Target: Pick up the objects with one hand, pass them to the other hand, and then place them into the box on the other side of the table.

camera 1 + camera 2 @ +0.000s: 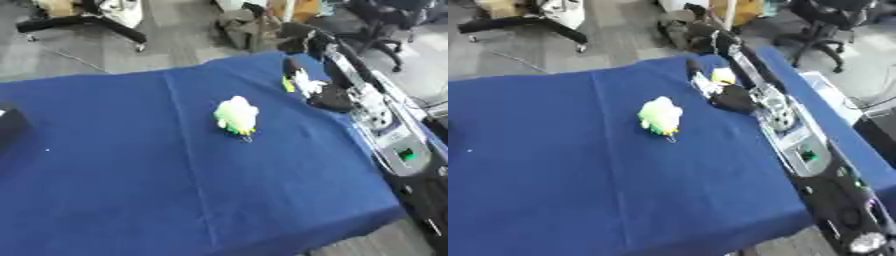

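- The left eye view alone shows a dark box-like thing (10, 125) at the left edge of the surface; the right eye view shows more of the right arm (798, 145), down to its lower end at the corner.
- The right hand (317, 90) hangs well above the far right of the surface, over something white and yellow; whether its fingers are wide or closed, I cannot tell.
- A small soft toy, pale green and white with a little yellow at its base (236, 116), sits near the middle of the surface, apart from the hand.
- The surface wears a blue cloth (131, 175) with faint creases.
- Beyond lie grey floor and black office chairs (824, 20).
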{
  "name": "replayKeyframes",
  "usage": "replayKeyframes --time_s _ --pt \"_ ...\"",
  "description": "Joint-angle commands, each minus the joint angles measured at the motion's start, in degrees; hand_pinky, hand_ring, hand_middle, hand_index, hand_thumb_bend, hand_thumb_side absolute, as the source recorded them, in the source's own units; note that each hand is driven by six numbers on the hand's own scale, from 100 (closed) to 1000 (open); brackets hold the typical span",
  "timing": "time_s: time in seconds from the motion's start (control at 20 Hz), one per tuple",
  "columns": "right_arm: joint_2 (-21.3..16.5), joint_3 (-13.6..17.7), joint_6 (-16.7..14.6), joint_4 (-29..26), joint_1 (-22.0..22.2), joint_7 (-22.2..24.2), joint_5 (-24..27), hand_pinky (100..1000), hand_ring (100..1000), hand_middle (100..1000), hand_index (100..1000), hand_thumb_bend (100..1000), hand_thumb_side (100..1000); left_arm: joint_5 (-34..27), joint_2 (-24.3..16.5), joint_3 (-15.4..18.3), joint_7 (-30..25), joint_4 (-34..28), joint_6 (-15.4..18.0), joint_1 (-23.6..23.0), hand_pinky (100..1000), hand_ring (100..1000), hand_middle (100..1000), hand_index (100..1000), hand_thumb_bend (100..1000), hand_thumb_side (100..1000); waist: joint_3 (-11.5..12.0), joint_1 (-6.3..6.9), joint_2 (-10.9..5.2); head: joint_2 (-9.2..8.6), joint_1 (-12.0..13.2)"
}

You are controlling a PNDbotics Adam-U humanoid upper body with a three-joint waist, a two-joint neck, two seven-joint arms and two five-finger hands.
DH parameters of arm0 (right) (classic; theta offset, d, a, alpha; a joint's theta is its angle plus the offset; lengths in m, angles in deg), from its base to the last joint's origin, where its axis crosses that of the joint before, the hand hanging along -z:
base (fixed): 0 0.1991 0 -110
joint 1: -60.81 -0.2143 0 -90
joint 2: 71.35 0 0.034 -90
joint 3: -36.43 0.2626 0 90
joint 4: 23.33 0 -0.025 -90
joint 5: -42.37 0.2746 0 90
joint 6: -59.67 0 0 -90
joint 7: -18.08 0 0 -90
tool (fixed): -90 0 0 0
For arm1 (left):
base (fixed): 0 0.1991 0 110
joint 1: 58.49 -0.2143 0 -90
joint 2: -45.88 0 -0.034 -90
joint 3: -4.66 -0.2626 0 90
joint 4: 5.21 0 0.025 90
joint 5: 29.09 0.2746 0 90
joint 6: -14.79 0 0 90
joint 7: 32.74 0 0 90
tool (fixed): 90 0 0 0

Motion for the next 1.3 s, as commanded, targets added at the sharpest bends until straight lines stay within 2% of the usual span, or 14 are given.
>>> replayKeyframes --time_s 0.05,0.3,0.35,0.4,0.45,0.55,0.75,1.05,1.3 --pt "-5.13 0.27 -0.87 8.06 -2.71 -0.38 -1.32 792 807 870 948 100 676 -0.51 3.5 -2.17 -3.97 -1.62 2.34 0.03 805 691 669 807 900 518 0.96 -0.15 -0.05 0.3 -2.39" --pt "-4.26 -0.3 -3.37 19.58 -8.26 1.52 -4.09 797 812 875 954 100 842 -1.48 9.1 -5.04 -7.09 -1.64 3.43 -0.25 805 683 659 802 893 522 3.56 -0.39 1.13 0.3 -4.36" --pt "-3.7 -0.44 -3.7 21.41 -9.28 1.77 -4.53 798 812 875 954 100 853 -1.35 9.87 -5.68 -7.7 -1.64 3.25 -0.4 805 682 658 801 893 523 3.95 -0.43 1.28 0.3 -4.66" --pt "-3.19 -0.58 -4.03 23.01 -10.17 1.99 -4.91 798 811 873 954 100 824 -1.14 10.43 -6.25 -8.25 -1.64 3.01 -0.59 805 677 652 800 892 526 4.24 -0.47 1.39 0.3 -4.88" --pt "-2.71 -0.75 -4.36 24.37 -10.95 2.22 -5.26 798 810 875 954 100 871 -0.97 10.82 -6.81 -8.76 -1.64 2.72 -0.82 805 675 650 800 890 528 4.48 -0.51 1.48 0.3 -5.07" --pt "-2.02 -0.99 -5.04 26.21 -11.99 2.55 -5.86 798 807 874 954 100 875 -0.66 11.19 -7.48 -9.39 -1.64 2.35 -1.17 805 672 646 798 888 533 4.71 -0.55 1.57 0.3 -5.28" --pt "-0.1 -1.95 -6.14 27.32 -13.35 4.03 -6.11 799 798 872 957 100 866 -0.31 11.46 -8.49 -10.32 -1.64 1.59 -1.87 806 668 642 799 885 540 4.78 -0.59 1.64 0.3 -5.54" --pt "1.75 -3.25 -6.83 26.46 -13.88 7.08 -7.5 800 797 874 964 100 911 0.27 11.67 -9.14 -11.26 -1.64 0.89 -2.34 807 662 636 801 879 548 4.51 -0.56 1.74 0.3 -5.27" --pt "2.89 -4.36 -7.68 26.27 -14.18 10.1 -10.72 802 801 880 972 100 950 0.56 11.62 -9.32 -11.61 -1.64 0.68 -2.28 807 658 632 803 873 554 4.36 -0.53 2.0 0.3 -5.13"
